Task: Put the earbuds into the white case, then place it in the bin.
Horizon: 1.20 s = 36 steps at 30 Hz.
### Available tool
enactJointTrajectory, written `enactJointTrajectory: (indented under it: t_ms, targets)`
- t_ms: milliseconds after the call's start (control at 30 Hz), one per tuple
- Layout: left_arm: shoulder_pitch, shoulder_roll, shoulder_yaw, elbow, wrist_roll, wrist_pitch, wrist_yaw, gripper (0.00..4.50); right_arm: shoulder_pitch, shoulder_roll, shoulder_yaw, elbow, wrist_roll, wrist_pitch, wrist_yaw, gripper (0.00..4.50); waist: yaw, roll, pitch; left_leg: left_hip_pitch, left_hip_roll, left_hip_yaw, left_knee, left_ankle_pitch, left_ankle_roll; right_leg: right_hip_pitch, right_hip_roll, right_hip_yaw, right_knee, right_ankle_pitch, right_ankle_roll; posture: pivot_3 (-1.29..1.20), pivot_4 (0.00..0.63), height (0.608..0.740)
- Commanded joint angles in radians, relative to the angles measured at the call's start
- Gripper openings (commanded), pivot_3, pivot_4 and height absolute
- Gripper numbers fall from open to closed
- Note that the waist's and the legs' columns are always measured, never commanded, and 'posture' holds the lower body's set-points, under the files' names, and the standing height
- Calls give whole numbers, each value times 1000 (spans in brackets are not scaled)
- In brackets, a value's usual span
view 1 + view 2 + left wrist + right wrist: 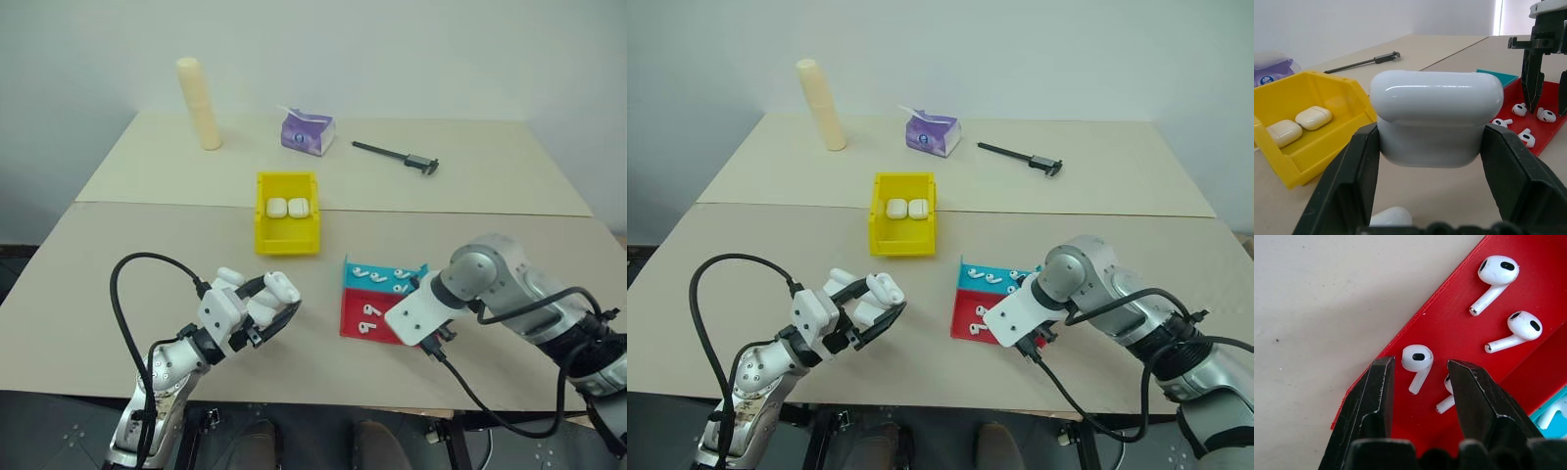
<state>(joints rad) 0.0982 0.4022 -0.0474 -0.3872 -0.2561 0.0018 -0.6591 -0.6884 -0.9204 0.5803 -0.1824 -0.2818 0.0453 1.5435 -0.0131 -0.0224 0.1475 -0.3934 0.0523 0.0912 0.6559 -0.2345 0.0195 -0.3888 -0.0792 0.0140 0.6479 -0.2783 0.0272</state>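
Earbuds lie on the red tray right of centre, one between the spread fingers of the right gripper. Lower left, the left gripper pinches the white case. The yellow bin sits mid-frame.

1. I see a glossy white case between the black fingers of my left hand.
2. The bin is bright yellow, two off-white cases inside.
3. Beside the bin, a red tray holds white earbuds; a teal tray adjoins it.
4. The worktop is plain beige.
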Motion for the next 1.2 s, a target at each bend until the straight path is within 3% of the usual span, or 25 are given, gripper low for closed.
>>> enactJointTrajectory:
  t_ms: [33, 967, 1033, 1200]
  targets:
    - [2, 7, 1, -51, 2, -4, 10, 2784, -7, 6, -11, 3, -18, -24, 6, 2133, 1, 0, 0, 0, 0, 0, 0, 0, 0, 0, 0, 0, 0, 0, 0, 0, 150, 740]
    - [18, 12, -6, -64, 20, 19, 23, 2784, 20, 8, -11, 7, -21, -72, 22, 2133, 1, 0, 0, 0, 0, 0, 0, 0, 0, 0, 0, 0, 0, 0, 0, 0, 150, 740]
    - [19, 12, -7, -64, 19, 20, 22, 2784, 24, 8, -14, 8, -23, -77, 16, 1752, 1, 0, 0, 0, 0, 0, 0, 0, 0, 0, 0, 0, 0, 0, 0, 0, 150, 740]
    - [20, 9, -9, -65, 18, 18, 24, 2784, 29, 13, -17, 8, -32, -78, 6, 1752, 1, 0, 0, 0, 0, 0, 0, 0, 0, 0, 0, 0, 0, 0, 0, 0, 150, 740]
